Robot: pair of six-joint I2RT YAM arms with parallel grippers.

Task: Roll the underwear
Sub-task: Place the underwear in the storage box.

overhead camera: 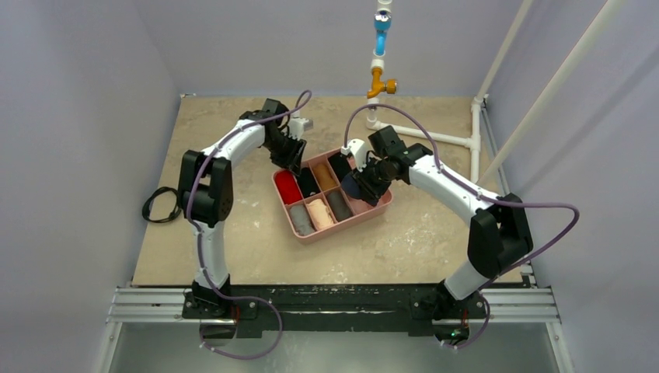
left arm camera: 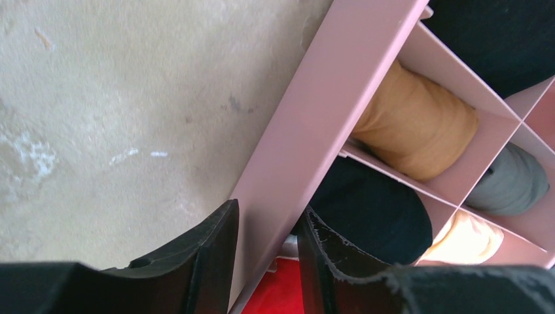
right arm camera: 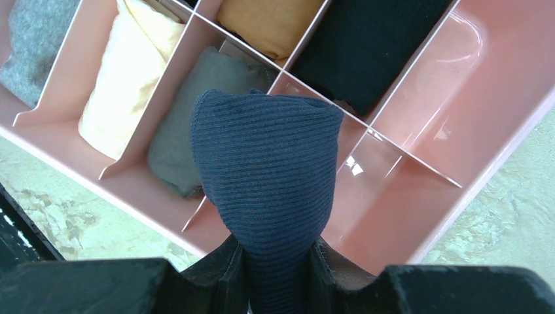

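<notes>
Underwear (right arm camera: 268,176), navy and ribbed, fills the middle of the right wrist view as a snug bundle. Its lower end is pinched in the right gripper (right arm camera: 275,261), whose jaws press in on the cloth from both sides. I can't pick out the pale band from here. The bundle hangs just above the pink divided tray (right arm camera: 432,91), over the divider between the dark grey roll (right arm camera: 173,150) and the bare compartments at the right of that frame. Whether it touches the divider I cannot tell. In the overhead view it sits a little right of centre, at the tray's right half.

It looks light, soft and limp, with some spring in the knit. I'd judge it will loosen if the squeeze comes off before walls hold it. The best hold seems to be across the whole thickness of the bundle, near one end, as now, so every layer is trapped. A corner grip would probably let it unroll.

At the lower middle of the left wrist view, the left gripper (left arm camera: 267,222) stands astride the tray's outer wall, one finger outside and one inside beside a black roll (left arm camera: 373,209). The fingers sit close to the wall, but I cannot tell whether they clamp it. A mustard roll (left arm camera: 419,124) lies in the next compartment.
</notes>
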